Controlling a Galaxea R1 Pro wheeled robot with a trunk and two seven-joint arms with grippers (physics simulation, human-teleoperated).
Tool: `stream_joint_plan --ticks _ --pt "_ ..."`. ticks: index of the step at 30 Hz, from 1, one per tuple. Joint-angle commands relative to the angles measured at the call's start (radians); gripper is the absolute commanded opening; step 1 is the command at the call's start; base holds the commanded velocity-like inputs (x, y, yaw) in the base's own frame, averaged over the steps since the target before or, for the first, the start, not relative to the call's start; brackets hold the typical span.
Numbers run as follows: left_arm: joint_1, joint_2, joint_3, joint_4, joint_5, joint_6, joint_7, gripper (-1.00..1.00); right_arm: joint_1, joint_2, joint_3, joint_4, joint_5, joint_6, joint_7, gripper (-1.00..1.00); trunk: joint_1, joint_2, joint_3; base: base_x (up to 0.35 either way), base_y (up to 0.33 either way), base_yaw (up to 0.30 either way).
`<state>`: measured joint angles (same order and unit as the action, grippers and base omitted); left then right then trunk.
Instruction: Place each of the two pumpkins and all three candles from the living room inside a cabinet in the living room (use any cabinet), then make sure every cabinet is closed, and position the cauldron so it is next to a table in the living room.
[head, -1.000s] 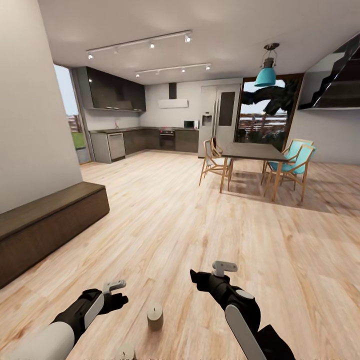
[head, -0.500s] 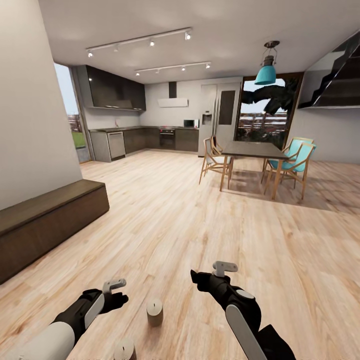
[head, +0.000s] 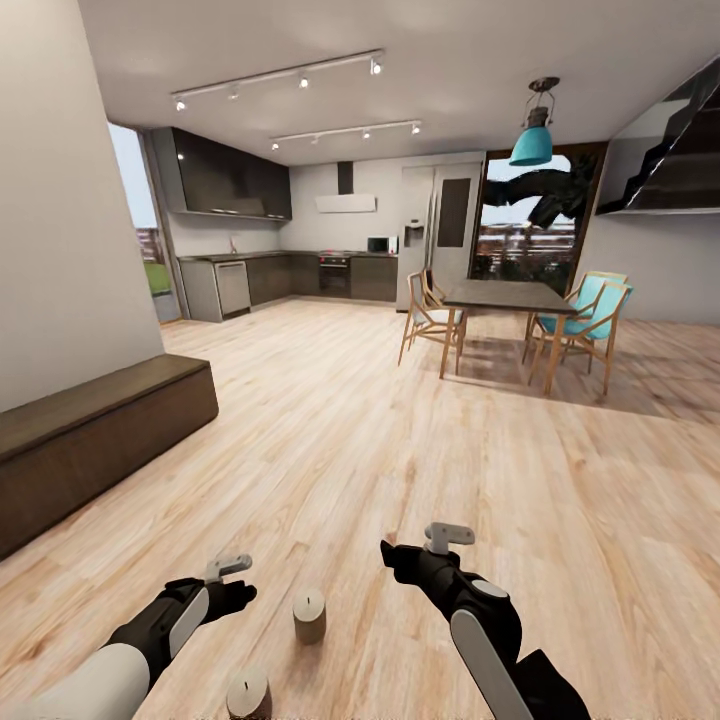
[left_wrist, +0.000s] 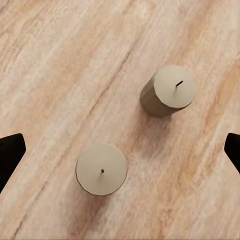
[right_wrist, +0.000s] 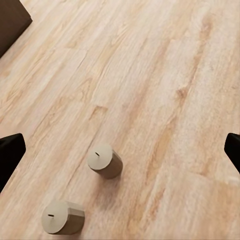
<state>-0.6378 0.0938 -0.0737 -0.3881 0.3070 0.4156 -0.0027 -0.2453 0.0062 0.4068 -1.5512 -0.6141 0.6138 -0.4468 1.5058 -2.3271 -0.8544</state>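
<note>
Head view: 2 candles (head: 309, 615) are seen upright on the wooden floor (head: 400, 450), between the left tool (head: 232, 585) and right tool (head: 415, 550), untouched. Both tools are held wide, empty. The cabinet (head: 90, 440) is set far left, closed.

The pale wood-plank floor (head: 330, 450) carries two short beige candles standing upright, near each other but apart: one (head: 309, 616) farther out, the other (head: 248, 694) nearer the robot.
</note>
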Motion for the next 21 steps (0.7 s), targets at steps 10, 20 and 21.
stream_joint_plan --ticks 10,20,21 --pt "0.0 0.0 -0.008 0.0 0.008 -0.006 0.015 1.0 -0.001 0.0 0.0 0.0 -0.01 0.001 -0.01 1.0 0.038 -0.071 -0.032 0.0 0.0 0.0" --pt "0.0 0.0 -0.011 0.0 0.007 -0.019 0.016 1.0 -0.001 0.0 0.0 0.0 -0.01 0.001 -0.01 1.0 0.077 -0.141 -0.064 0.0 0.0 0.0" --pt "0.0 0.0 -0.011 0.0 0.007 -0.019 0.016 1.0 -0.001 0.0 0.0 0.0 -0.01 0.001 -0.01 1.0 0.08 -0.148 -0.067 0.0 0.0 0.0"
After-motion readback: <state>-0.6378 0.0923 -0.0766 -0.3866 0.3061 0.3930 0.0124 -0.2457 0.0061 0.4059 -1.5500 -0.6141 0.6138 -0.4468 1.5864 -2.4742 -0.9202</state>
